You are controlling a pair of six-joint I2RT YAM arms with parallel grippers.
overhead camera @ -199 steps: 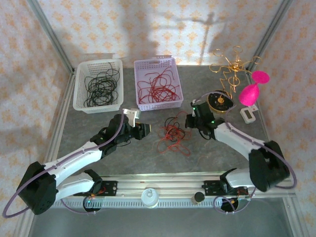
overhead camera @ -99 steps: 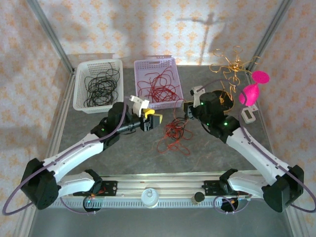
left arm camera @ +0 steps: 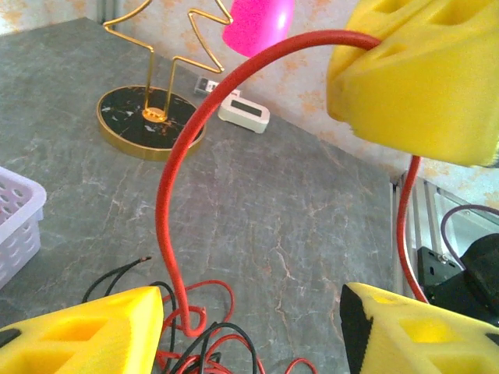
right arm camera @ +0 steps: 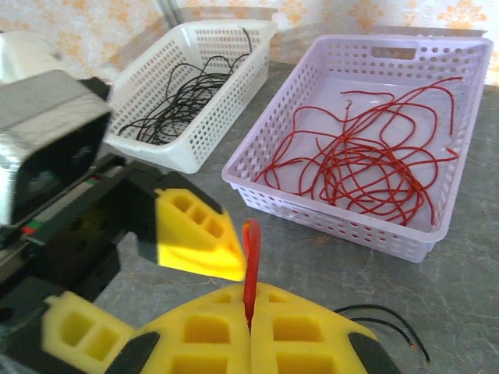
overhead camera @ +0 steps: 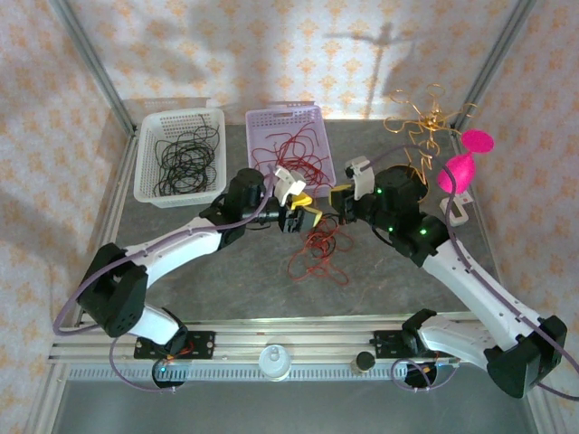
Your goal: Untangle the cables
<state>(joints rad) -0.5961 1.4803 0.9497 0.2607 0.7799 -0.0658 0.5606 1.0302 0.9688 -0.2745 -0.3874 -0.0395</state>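
Nearest, heap of tangled cables (overhead camera: 317, 249), red and black, on the table (overhead camera: 226, 280), just beneath both tools. Above it, right gripper (right arm camera: 248, 312) clenched on one red cable (left arm camera: 168, 195), arching up from the heap between the released, wide-apart jaws of the left gripper (left arm camera: 249, 335). Farther back, white basket (overhead camera: 142, 172) of black strands; lilac basket (overhead camera: 282, 113) of red ones.

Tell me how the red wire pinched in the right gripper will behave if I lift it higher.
Probably springy rather than limp: the red wire holds an arch in the air from the right gripper. Likely light, being so thin. Its lower end runs into the pile, so that may drag along.
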